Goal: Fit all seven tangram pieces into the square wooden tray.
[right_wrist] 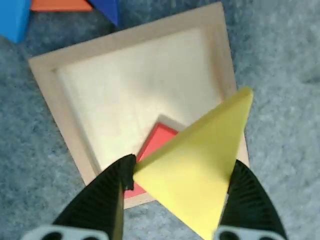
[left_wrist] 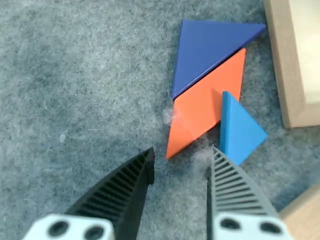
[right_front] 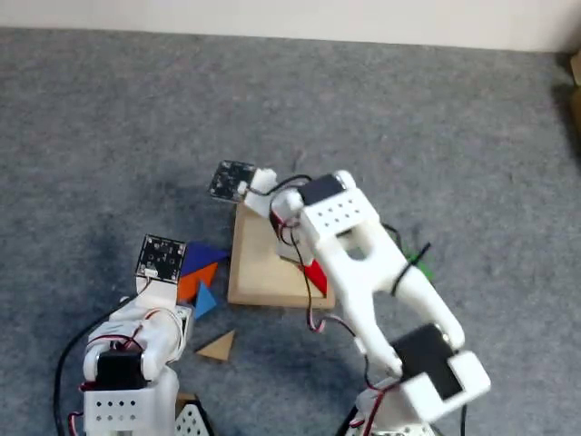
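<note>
We see the right gripper [right_wrist: 182, 167] clamped on the yellow triangle [right_wrist: 200, 170], one finger on each side of it. It holds the piece above the square wooden tray [right_wrist: 125, 41], over the tray corner nearest the gripper. One sharp corner of the triangle juts out beyond the fingertips, away from the wrist and across the tray's rim. Its long edge slants back from that corner toward one finger. Under it, a red piece [right_wrist: 152, 145] lies inside the tray by that near corner.

The left gripper [left_wrist: 182, 152] hangs above the grey carpet with its fingers spread and nothing between them. Just beyond the gap lies the near tip of the orange parallelogram [left_wrist: 205, 107], whose long axis runs away from the gripper. The dark blue triangle [left_wrist: 210, 47] lies with its long edge against the parallelogram's far side. The light blue triangle [left_wrist: 240, 130] sits between the parallelogram and the tray.
</note>
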